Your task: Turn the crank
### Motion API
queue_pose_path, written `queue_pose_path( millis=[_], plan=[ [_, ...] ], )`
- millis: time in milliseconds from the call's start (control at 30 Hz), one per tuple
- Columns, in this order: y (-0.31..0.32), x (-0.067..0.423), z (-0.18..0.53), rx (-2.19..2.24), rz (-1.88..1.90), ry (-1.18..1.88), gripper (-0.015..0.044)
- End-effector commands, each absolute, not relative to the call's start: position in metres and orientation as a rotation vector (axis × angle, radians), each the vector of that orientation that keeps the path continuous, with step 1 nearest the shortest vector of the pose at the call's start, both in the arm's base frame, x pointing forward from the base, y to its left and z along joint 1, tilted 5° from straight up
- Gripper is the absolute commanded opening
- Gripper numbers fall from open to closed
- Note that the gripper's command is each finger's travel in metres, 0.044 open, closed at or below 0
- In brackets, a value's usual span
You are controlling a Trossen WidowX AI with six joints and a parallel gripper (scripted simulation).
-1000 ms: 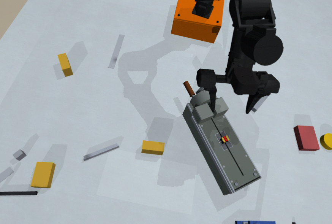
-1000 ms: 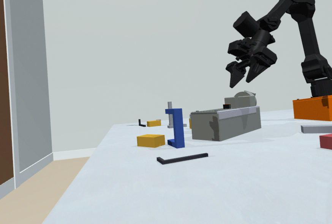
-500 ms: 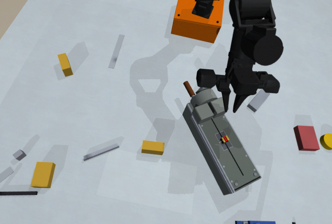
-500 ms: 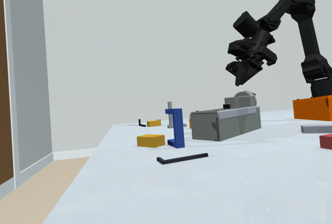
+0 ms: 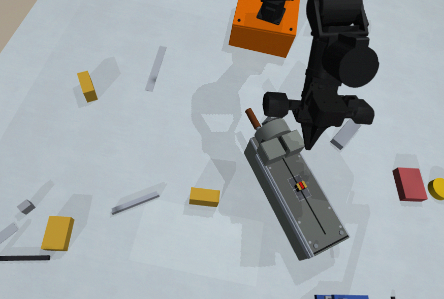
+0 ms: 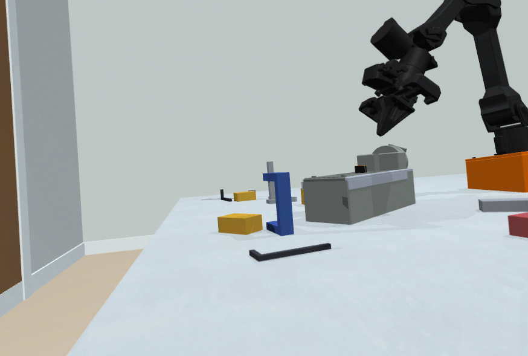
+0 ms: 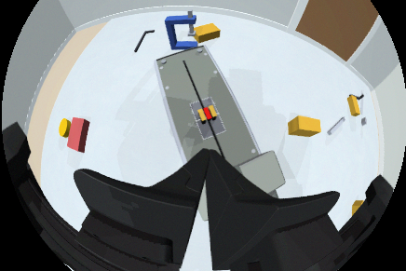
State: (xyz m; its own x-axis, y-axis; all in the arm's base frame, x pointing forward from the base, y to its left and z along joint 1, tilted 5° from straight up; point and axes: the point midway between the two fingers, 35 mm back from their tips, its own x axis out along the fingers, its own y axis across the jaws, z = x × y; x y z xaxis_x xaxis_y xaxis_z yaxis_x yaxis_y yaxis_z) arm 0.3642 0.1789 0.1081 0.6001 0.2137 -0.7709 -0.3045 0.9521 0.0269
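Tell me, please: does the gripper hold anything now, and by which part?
Nothing is held. The gripper is shut on air, above the machine and apart from the crank handle.

four yellow blocks (image 5: 87, 86), one red block (image 5: 409, 184), one machine (image 5: 301, 195).
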Motion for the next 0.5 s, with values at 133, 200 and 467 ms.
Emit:
queue_pose_path(
  millis=[133,200,467],
  plan=[
    [0.1789,0.3642,0.1081,-0.111,0.301,0.878,0.0053],
    [0.1789,0.3642,0.1081,-0.111,0.301,0.878,0.0105],
    [0.1789,0.3642,0.1081,-0.111,0.301,0.878,0.0315]
  ],
)
